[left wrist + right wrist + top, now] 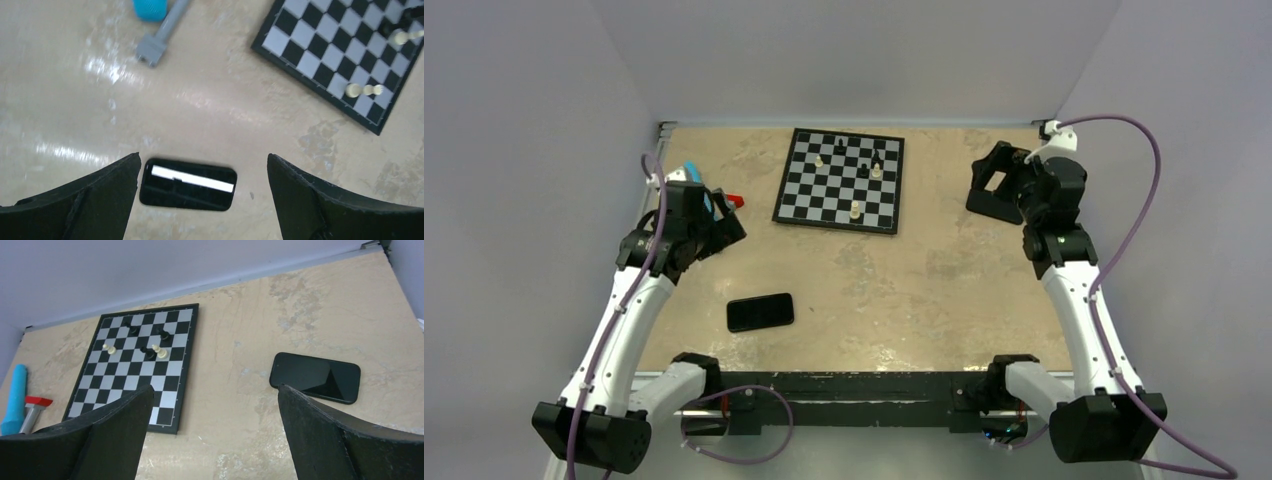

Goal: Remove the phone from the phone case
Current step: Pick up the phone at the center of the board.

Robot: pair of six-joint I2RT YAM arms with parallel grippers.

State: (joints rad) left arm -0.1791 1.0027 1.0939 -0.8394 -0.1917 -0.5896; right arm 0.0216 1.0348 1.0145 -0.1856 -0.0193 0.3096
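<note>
Black glossy phone [760,312] lies flat on the table [944,280], near its front edge; both my left claw [203,161] and right claw [216,388] gape wide, empty. Prying one-handed could skid it away.

White shells on the left arm [631,318] and the right arm [1076,305], chunky black joints [1056,246] between them. A purple cable [1157,160] ran along each. The fingers [75,200] were matte black, broad, curved wedges.

Mottled table [944,290], phone [760,312], chessboard [840,180], blue tool [15,400]
</note>
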